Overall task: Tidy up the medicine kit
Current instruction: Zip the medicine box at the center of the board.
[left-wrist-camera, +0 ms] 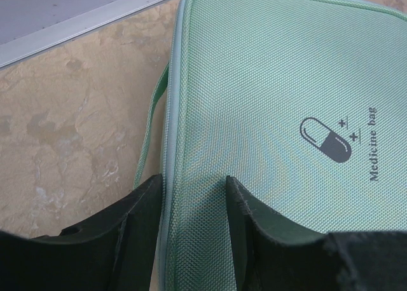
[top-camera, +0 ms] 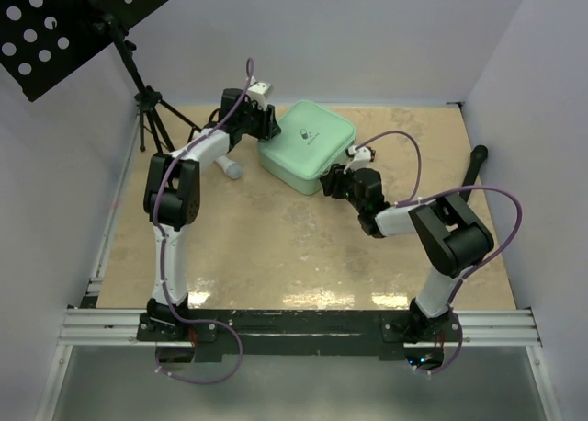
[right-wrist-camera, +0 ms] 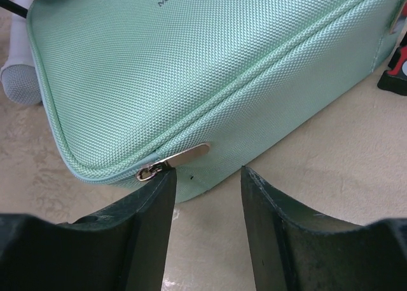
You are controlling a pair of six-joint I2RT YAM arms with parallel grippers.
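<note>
Zip pull (right-wrist-camera: 177,158) lay along medicine kit's (right-wrist-camera: 191,62) seam just ahead of right tool (right-wrist-camera: 206,175) (jaws apart), off-centre by one fingertip; left tool (left-wrist-camera: 194,180), apart too, straddled opp. edge.

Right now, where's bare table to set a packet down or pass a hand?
Widest free patch: near-centre table, between left arm and right arm, nearer than the medicine kit. Smaller one: far-right corner, between kit and black rod. Crowded: kit's left, with cylinder, left end effector and tripod; right end effector at its near side.
</note>
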